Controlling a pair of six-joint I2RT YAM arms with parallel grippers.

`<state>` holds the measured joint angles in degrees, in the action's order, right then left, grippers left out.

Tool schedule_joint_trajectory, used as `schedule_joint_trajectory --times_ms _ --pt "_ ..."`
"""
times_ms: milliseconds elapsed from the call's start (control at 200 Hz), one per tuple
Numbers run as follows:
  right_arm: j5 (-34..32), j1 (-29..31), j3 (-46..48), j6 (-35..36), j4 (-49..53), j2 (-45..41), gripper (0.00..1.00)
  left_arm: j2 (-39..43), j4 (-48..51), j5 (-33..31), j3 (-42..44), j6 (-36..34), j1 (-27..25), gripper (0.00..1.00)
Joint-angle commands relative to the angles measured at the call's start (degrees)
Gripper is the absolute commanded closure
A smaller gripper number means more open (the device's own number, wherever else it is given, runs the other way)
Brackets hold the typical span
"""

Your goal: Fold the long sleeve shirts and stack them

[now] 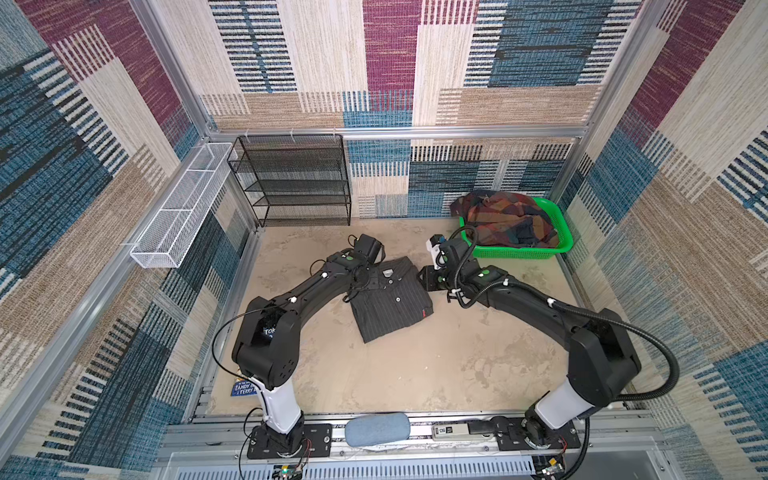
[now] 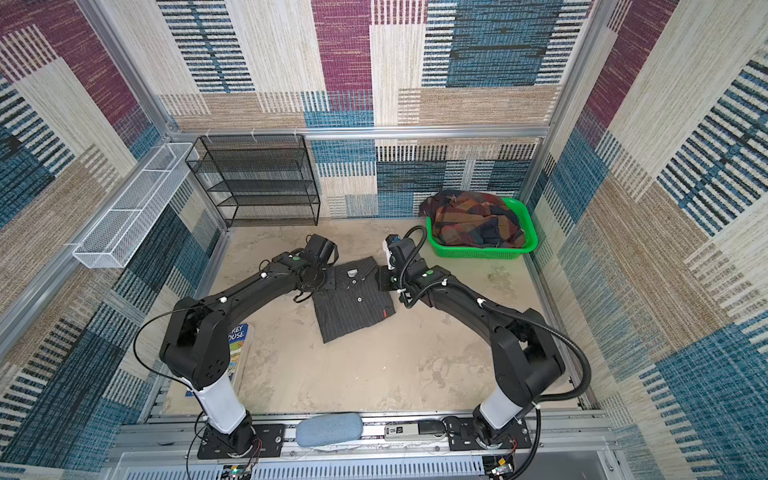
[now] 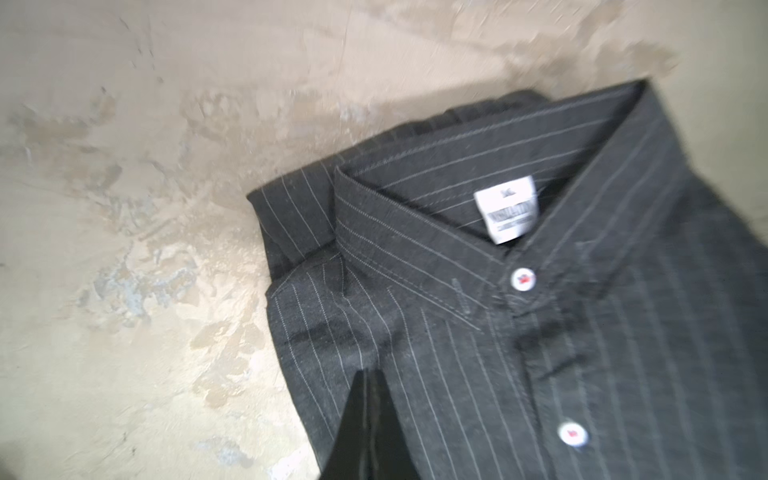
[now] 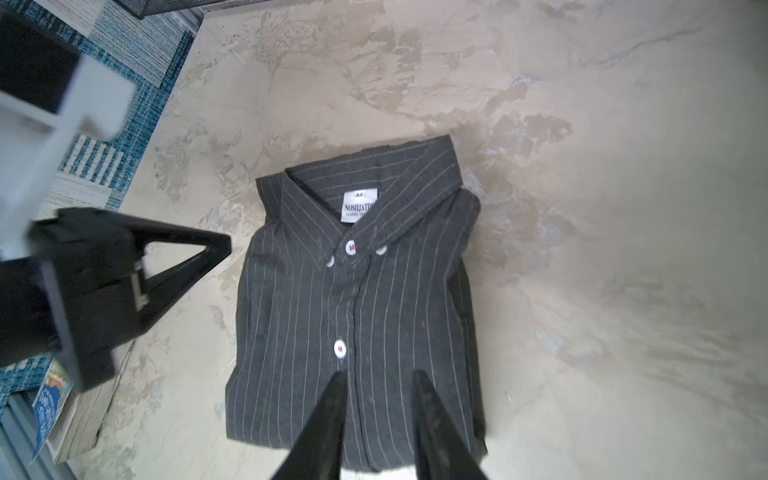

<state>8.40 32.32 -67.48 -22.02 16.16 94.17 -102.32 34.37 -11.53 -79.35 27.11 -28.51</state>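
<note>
Dark pinstripe shirt (image 1: pixel 390 301) lies folded, collar up and buttoned, mid-worktop (image 1: pixel 415 365), between the two arms. Plaid shirt (image 1: pixel 507 222) sits bunched in the green basket (image 1: pixel 519 251) at the far right, not yet folded.

Left claw (image 3: pixel 368 386) is clenched with nothing seen in it, its tip over the shirt's shoulder; contact cannot be told. Right claw (image 4: pixel 378 376) stands parted close by the shirt, gripping nothing.

Judgement: the first fold looks finished, so the step in hand is clearing off it. Both claws should lift straight up so no finger drags a layer open. The right arm can then fetch the plaid by collar or shoulder.
</note>
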Motion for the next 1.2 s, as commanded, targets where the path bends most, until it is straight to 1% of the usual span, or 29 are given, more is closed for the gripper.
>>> schedule_joint_trajectory --times_ms 0,135,195,305,361,416,511,601,721,791,871,966,1032,1127,1197 --pt "3.42 0.29 1.97 -2.88 -5.29 2.76 0.73 -0.29 0.47 3.06 0.73 2.42 0.07 1.0" --pt "5.74 0.31 9.01 -6.21 -12.37 5.21 0.75 -3.55 -2.28 3.94 2.67 4.38 0.21 1.0" --pt "4.93 0.3 10.45 -6.62 -14.38 7.66 0.76 -5.2 -3.53 3.34 3.82 5.34 0.12 1.0" --pt "2.57 0.2 10.02 -6.71 -16.41 13.08 0.8 -9.21 -5.1 1.19 5.25 5.6 0.61 1.0" --pt "2.48 0.2 8.97 -6.88 -16.71 14.81 0.81 -11.49 -4.13 0.73 4.24 5.14 1.32 1.0" --pt "3.36 0.29 8.02 -7.04 -17.07 14.72 0.81 -12.52 -2.46 0.59 2.4 4.46 2.26 1.0" --pt "3.81 0.42 7.01 -7.08 -16.35 11.42 0.78 -10.45 -0.38 -0.56 -0.69 2.53 2.99 1.0" --pt "2.11 0.5 5.67 -6.8 -12.76 6.56 0.75 -7.62 2.96 -0.54 -4.52 1.63 2.87 1.0" --pt "-1.24 0.44 6.1 -6.76 -9.08 -1.35 0.69 -4.45 4.49 3.14 -6.57 2.58 1.15 0.91" --pt "-4.03 0.34 7.2 -7.07 -7.21 -5.41 0.66 -3.6 3.6 5.57 -6.84 3.39 -1.18 0.9" --pt "-6.75 -0.03 8.76 -6.99 -5.8 -9.16 0.65 -4.04 1.36 9.56 -6.6 4.76 -3.52 0.89" --pt "-8.1 -1.98 10.95 -6.97 -4.27 -12.67 0.65 -5.42 -3.31 13.64 -5.2 6.5 -5.09 0.9" --pt "-8.04 -4.18 13.56 -7.16 -4.87 -15.33 0.65 -7.19 -6.08 14.48 -4.77 6.72 -5.92 0.9" --pt "-5.79 -8.3 17.4 -7.09 -5.87 -18.88 0.65 -10.47 -9.47 15.45 -4.78 6.52 -6.16 0.93" --pt "-5.7 -9.84 19.12 -6.57 -5.86 -20.53 0.65 -12.82 -11.45 14.67 -4.85 6.02 -6.12 0.95"
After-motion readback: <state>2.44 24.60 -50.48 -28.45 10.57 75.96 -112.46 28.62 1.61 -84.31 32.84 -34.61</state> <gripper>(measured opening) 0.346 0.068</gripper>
